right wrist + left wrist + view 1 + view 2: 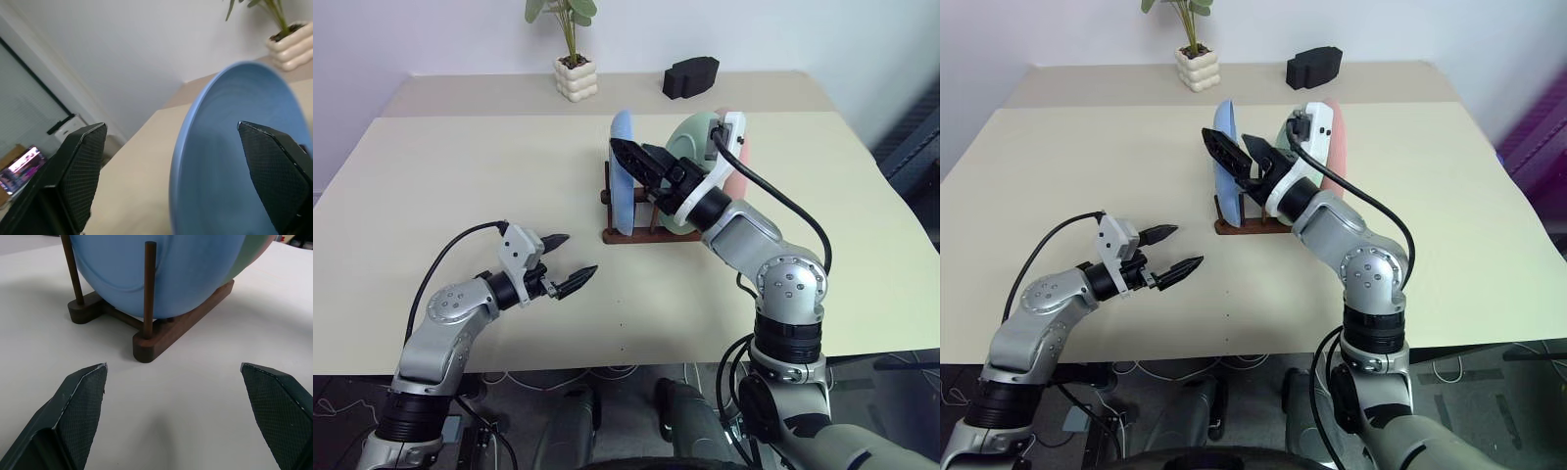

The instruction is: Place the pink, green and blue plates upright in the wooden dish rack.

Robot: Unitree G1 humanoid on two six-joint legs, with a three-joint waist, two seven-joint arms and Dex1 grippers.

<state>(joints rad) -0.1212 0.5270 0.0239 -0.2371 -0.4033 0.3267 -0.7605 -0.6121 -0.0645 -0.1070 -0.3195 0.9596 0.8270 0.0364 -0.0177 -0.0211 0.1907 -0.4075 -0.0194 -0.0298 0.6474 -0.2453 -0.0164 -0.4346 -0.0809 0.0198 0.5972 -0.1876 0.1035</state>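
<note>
- Blue plate (623,171), green plate (690,147) and pink plate (738,166) all stood upright in the wooden dish rack (636,233).
- Right gripper (1234,152) had its fingers spread astride the blue plate's rim, pinching nothing.
- Left gripper (570,261) hung above the surface (460,186), fingers spread and empty.
- The job looked done; only pulling back remained.

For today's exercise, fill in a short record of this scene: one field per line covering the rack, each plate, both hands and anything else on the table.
rack: wooden dish rack on the table, near its middle
blue plate: blue plate upright between the pegs, nearest the robot's left
green plate: green plate upright behind the blue one
pink plate: pink plate upright at the far end, partly hidden by the arm
left hand: left hand open, low over the table, apart from the rack
right hand: right hand open, its fingers astride the blue plate's rim
background: potted plant and a black object at the far edge
</note>
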